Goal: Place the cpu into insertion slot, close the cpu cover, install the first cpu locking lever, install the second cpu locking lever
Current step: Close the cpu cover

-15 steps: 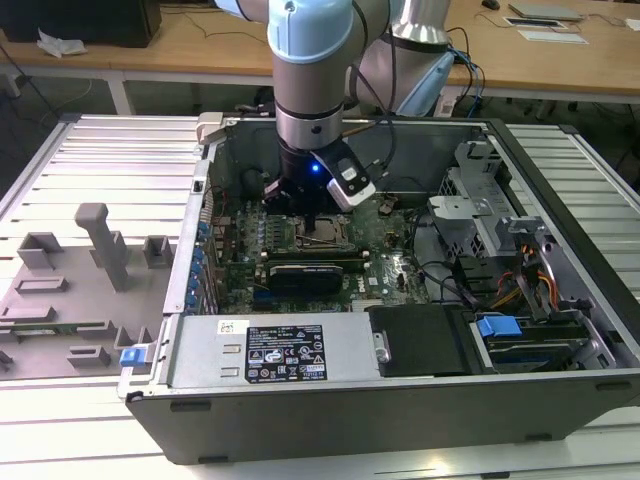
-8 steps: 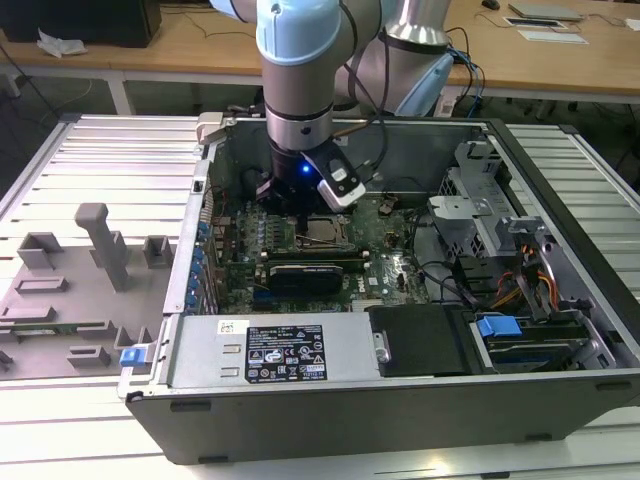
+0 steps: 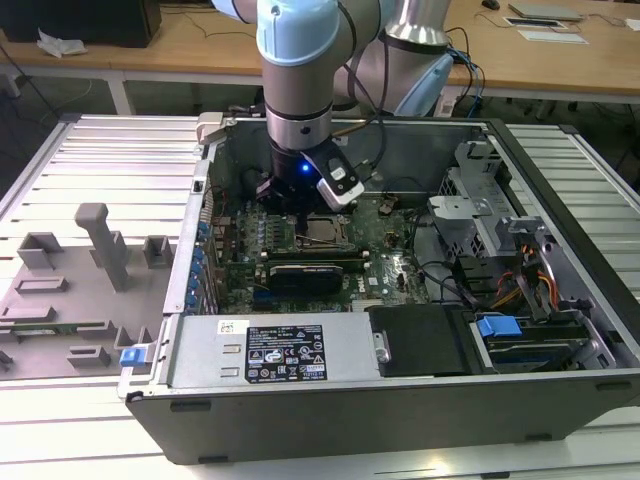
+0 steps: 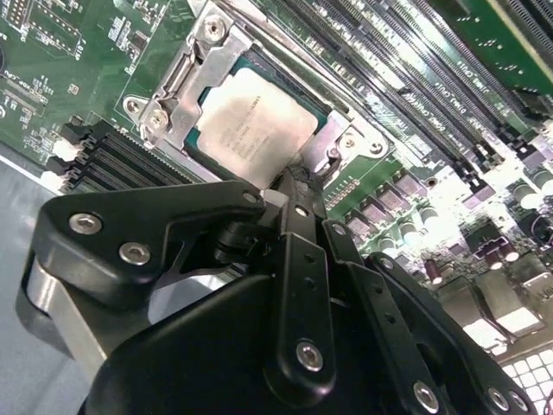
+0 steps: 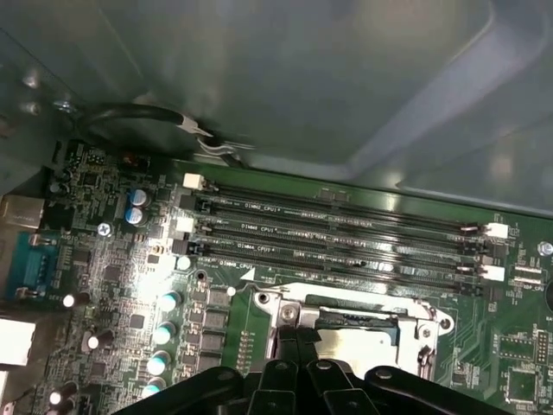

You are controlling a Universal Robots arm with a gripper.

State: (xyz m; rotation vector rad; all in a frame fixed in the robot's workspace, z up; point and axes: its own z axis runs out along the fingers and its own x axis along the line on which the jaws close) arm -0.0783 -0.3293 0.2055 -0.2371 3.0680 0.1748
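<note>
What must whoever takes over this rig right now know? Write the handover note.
Claw: shut, tips at one edge of the cpu cover.
Cpu: seated in the insertion slot, silvery top showing through the cover's window.
Done: cpu placed; cover looks lowered over it.
Left: both locking levers; whether either is latched cannot be told.

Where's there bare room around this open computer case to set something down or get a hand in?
Bare slatted table runs along the case's side at the exterior view's right, and beyond the grey fixture tray at the left. Inside it is crowded: the tool hangs close by the cpu, with cables packed by the drive bay.
</note>
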